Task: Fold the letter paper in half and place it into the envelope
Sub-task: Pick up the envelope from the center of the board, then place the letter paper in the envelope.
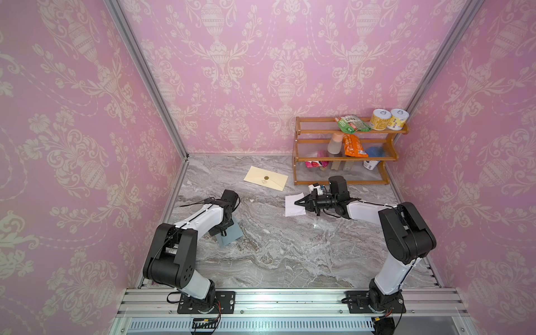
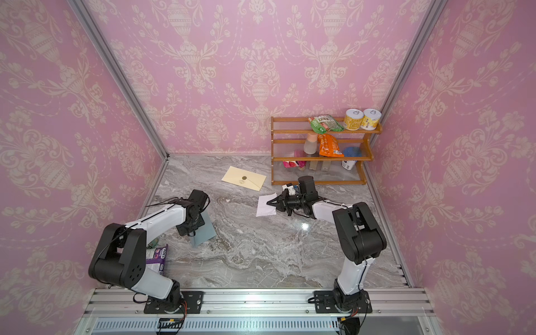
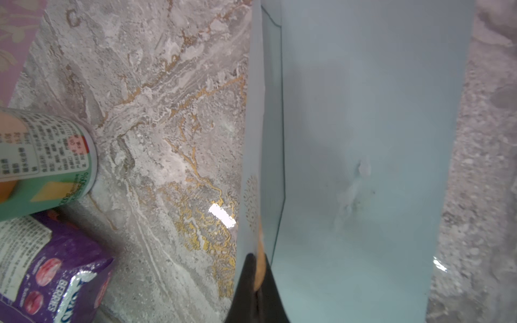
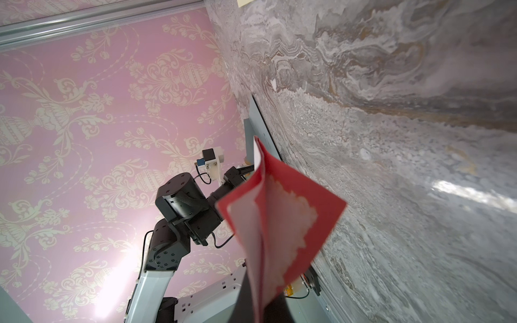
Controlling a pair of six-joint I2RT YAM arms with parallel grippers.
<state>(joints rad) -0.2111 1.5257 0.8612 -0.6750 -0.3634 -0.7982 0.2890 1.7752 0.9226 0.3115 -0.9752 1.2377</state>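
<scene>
On your left, the left gripper [image 3: 256, 276] is pressed together on the flap edge of the blue-grey envelope [image 1: 232, 235], at the left side of the marble surface [image 1: 275, 255]. Further back, mid-surface, a cream envelope [image 1: 265, 178] lies flat. To its right, your right gripper [image 1: 298, 202] pinches the folded letter paper [image 1: 292, 210], near the cream envelope and well apart from the blue-grey one.

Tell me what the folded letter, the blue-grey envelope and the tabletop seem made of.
The folded letter: thin matte paper, printed red; it creases sharply. The blue-grey envelope: smooth paper or light card, faint sheen, curving softly. The tabletop: polished marble or marble-look laminate; grey veins, bright reflections.
</scene>
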